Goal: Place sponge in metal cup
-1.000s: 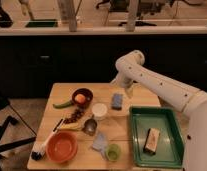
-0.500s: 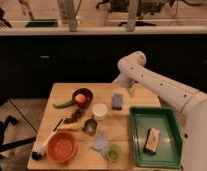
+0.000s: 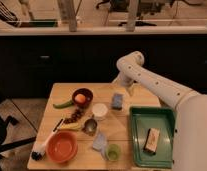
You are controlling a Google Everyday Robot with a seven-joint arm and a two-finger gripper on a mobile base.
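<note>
At the left edge of the wooden table (image 3: 61,91) lies a dish brush (image 3: 41,146) with a white handle, and beside it stands an orange bowl (image 3: 62,147). Behind them lies a green vegetable (image 3: 62,104), touching a dark bowl (image 3: 82,96) that holds an orange fruit (image 3: 80,99). Near the middle, the metal cup (image 3: 89,126) stands upright, with a white cup (image 3: 100,110) just behind it. A crumpled pale blue cloth (image 3: 99,142) and a small green cup (image 3: 113,151) are in front of it. The blue sponge (image 3: 117,101) lies flat on the table, right of the white cup and apart from the metal cup. The gripper (image 3: 129,89) hangs just behind and right of the sponge; it is released. At the right sits a green tray (image 3: 166,131) holding a brown bar (image 3: 151,140).
</note>
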